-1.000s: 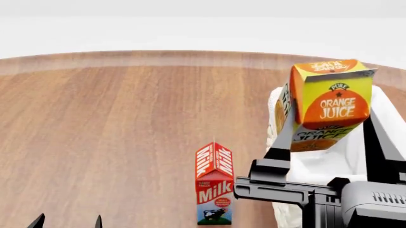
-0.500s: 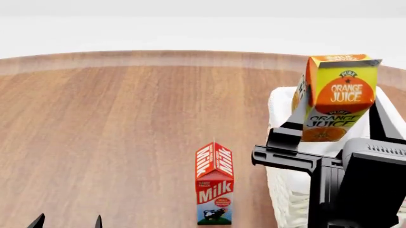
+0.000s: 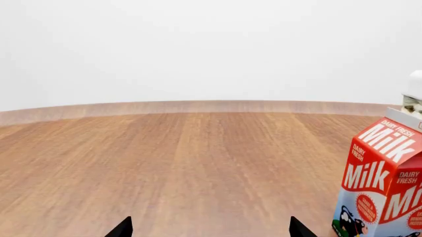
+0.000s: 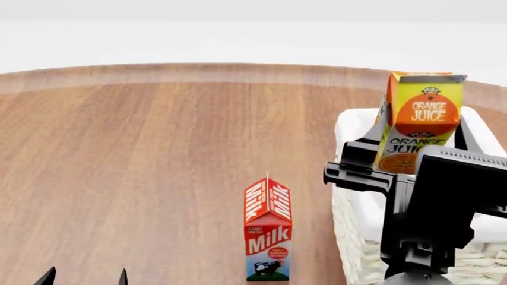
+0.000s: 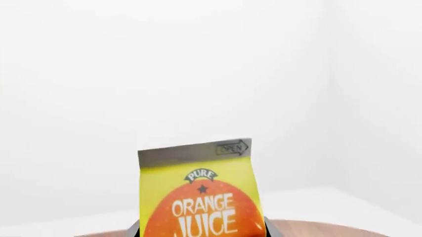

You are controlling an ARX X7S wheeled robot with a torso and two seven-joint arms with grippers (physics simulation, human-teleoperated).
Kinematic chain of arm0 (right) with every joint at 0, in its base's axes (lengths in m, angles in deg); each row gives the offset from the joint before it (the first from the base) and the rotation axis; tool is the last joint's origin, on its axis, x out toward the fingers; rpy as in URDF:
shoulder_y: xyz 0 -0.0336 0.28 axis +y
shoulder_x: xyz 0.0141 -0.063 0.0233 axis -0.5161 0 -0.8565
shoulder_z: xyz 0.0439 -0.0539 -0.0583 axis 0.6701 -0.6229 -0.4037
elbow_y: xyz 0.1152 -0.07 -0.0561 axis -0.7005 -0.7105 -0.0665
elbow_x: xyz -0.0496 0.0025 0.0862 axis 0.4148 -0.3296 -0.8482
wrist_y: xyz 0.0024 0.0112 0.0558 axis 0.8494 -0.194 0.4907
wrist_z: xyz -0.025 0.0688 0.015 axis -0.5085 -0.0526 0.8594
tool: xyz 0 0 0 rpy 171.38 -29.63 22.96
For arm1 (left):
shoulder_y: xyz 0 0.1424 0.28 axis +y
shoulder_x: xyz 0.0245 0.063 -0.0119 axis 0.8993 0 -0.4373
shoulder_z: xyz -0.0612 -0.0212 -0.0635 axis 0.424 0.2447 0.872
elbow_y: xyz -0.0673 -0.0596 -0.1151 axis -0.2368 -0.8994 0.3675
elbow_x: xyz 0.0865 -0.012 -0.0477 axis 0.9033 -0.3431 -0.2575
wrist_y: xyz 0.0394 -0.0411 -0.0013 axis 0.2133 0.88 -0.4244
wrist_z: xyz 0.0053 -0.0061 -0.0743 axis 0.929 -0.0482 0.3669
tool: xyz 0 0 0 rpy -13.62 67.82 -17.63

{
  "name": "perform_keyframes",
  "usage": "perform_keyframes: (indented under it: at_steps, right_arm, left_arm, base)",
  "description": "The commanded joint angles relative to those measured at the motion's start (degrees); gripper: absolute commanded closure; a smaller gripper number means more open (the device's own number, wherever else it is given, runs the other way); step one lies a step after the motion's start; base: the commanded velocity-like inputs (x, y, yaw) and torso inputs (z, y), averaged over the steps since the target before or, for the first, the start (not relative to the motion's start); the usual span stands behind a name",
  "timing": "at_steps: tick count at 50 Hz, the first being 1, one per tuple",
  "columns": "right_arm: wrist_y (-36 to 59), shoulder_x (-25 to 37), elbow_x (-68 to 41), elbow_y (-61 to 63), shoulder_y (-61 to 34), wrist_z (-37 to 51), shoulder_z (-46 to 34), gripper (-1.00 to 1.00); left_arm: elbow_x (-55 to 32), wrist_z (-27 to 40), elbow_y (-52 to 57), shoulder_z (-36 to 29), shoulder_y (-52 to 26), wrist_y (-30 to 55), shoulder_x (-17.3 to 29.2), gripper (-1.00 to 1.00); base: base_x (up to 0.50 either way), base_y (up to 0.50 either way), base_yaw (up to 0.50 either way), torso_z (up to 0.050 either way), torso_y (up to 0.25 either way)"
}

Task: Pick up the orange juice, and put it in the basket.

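The orange juice is a yellow-and-orange carton, held tilted in the air over the basket at the right of the head view. My right gripper is shut on its lower half, one black finger on each side. The right wrist view shows the carton's gabled top and lettering filling the space between the jaws. The basket is cream-white wicker with a white cloth lining, and my right arm hides much of it. My left gripper stays low at the near left, open with nothing in it.
A red-and-white milk carton stands upright on the round wooden table, just left of the basket's near corner. It also appears in the left wrist view, with a bit of the basket behind it.
My right arm has carried the orange juice farther from me and lower, over the basket's opening. The carton now stands nearer upright. The left gripper and milk have not moved.
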Motion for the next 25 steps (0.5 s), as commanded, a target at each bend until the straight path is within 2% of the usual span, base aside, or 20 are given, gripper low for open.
perform_keyframes:
  at_steps: [1,25]
  right_arm:
    - [-1.2,-1.4,3.5,-5.0,-2.4,-1.8,-0.5,1.0]
    - [-5.3,-3.8,4.8,-16.4,-4.6,-3.8,-0.4,1.0]
  left_arm:
    - [-0.1,0.1,0.0,-0.2,0.0,-0.1,0.1,-1.0]
    - [-0.3,0.4,-0.1,-0.5,-0.1,-0.2,0.3,-1.0]
  base:
    - [0.0,0.0,0.0,0.0,0.0]
    - [0.0,0.0,0.0,0.0,0.001]
